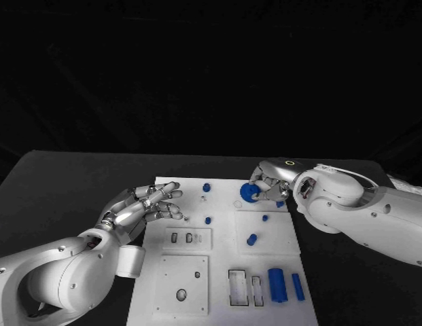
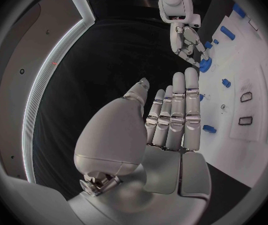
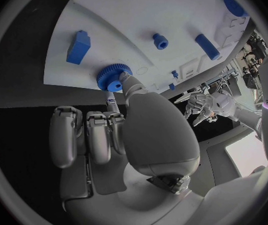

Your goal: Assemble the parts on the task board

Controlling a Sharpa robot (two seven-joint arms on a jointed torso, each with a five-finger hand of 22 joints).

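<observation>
Board: the white task board point(image 1: 270, 238) lies in the middle of the black table point(image 1: 64, 183), its long side running from 12 to 6 o'clock.
Right hand: the right hand point(image 1: 265, 187) sits over the board's far end at about 1 o'clock from the board's middle, fingers closed on a blue gear point(image 1: 249, 193); the right wrist view shows the thumb tip on the gear's toothed rim point(image 3: 110, 77).
Left hand: the left hand point(image 1: 147, 206) hangs over the board's left edge at about 10 o'clock, fingers straight and apart, holding nothing.
Small parts: a blue peg point(image 1: 206, 187) stands at 12 o'clock near the far edge; another peg point(image 1: 208, 220) and an oval piece point(image 1: 252, 239) lie near the middle.
Near end: two blue bars point(image 1: 277, 284) lie side by side at about 5 o'clock, just beside empty rectangular slots point(image 1: 237, 286).
</observation>
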